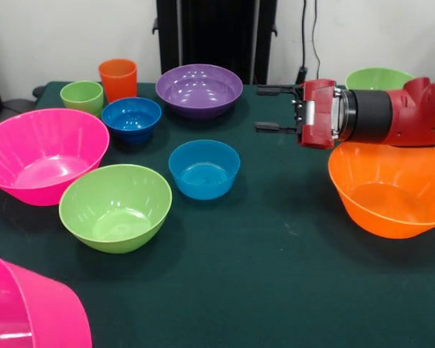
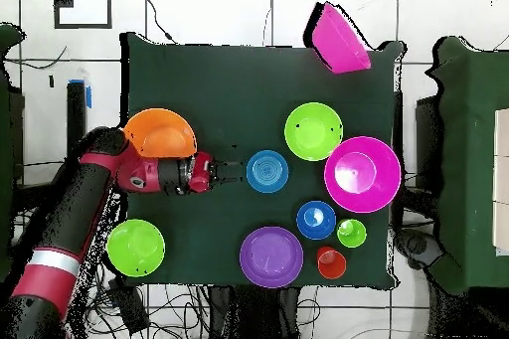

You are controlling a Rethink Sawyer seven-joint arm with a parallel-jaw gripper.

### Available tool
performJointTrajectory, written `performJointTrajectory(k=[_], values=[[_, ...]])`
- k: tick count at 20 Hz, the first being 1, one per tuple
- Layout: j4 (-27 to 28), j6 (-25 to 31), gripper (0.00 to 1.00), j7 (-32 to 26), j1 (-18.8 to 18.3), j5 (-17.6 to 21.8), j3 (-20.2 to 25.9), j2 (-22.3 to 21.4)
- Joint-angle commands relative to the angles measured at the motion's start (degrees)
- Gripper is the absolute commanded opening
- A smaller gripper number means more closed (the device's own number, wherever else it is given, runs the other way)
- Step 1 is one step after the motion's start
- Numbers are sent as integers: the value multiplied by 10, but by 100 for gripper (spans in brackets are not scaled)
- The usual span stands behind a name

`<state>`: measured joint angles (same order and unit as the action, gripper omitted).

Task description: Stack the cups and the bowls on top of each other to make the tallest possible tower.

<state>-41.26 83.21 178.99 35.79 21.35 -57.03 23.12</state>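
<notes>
Bowls sit apart; gripper (image 1: 264, 109) hangs spread and empty, blue bowl (image 1: 204, 169) just ahead: pinch one wall squarely.

A dark green table (image 1: 275, 275) carries everything: two pink bowls (image 1: 40, 152), an orange bowl (image 1: 391, 190), a purple bowl (image 1: 199, 89), two green bowls (image 1: 116, 206), two blue bowls (image 1: 204, 168), an orange cup (image 1: 118, 78) and a light-green cup (image 1: 82, 96), all separate, one pink bowl tipped on its side.

no readable text, no labels, no brand marks, no numbers, no signs on any item in either view
</notes>
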Motion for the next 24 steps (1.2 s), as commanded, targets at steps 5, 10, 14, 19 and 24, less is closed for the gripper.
performJointTrajectory(k=[5, 10, 14, 19, 24], values=[[-48, -60, 100, 138, 13, -9, 43, -2], [-109, -199, 100, 178, 27, 112, -35, -39], [-138, -386, 100, 352, 28, 247, -110, -54], [-143, -570, 100, 638, 29, 535, -151, -58], [-195, -813, 100, 314, -45, 385, -1, -330]])
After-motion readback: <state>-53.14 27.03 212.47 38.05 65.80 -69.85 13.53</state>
